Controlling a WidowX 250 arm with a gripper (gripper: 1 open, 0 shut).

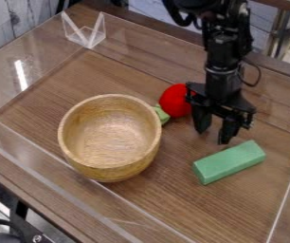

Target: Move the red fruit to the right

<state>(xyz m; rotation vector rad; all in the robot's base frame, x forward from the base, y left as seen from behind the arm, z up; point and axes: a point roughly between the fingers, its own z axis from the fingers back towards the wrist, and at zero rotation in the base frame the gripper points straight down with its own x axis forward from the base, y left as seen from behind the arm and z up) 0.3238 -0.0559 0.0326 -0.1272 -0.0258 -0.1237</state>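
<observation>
The red fruit (174,99) is a small bright red toy with a green leafy bit at its lower left, lying on the wooden table just right of the wooden bowl (110,136). My gripper (219,127) points straight down right beside the fruit, on its right. Its dark fingers stand spread apart with nothing between them, tips close to the tabletop. The arm's black body hides part of the fruit's right edge.
A green rectangular block (228,161) lies just below and right of the gripper. Clear acrylic walls (21,76) fence the table on all sides, with a clear folded stand (84,31) at the back left.
</observation>
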